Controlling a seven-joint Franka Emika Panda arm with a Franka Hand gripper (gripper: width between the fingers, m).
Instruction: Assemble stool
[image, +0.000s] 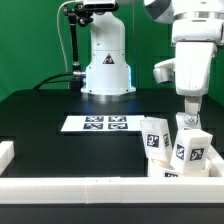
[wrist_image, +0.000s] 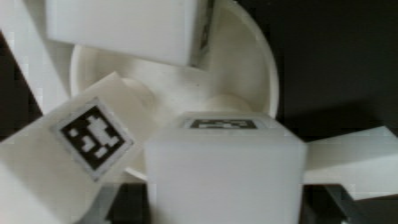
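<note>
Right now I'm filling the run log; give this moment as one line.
gripper: down on a stool leg, grip unclear | other legs: beside it | marker board: flat on table

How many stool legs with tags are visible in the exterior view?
3. One leg stands toward the exterior view's left; one leg toward its right, under the end effector; one leg sits between them. The disc is not clearly visible there.

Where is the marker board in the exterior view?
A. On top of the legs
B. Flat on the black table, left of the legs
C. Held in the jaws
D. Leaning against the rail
B: the marker board lies flat on the table, to the exterior view's left of the legs.
</note>
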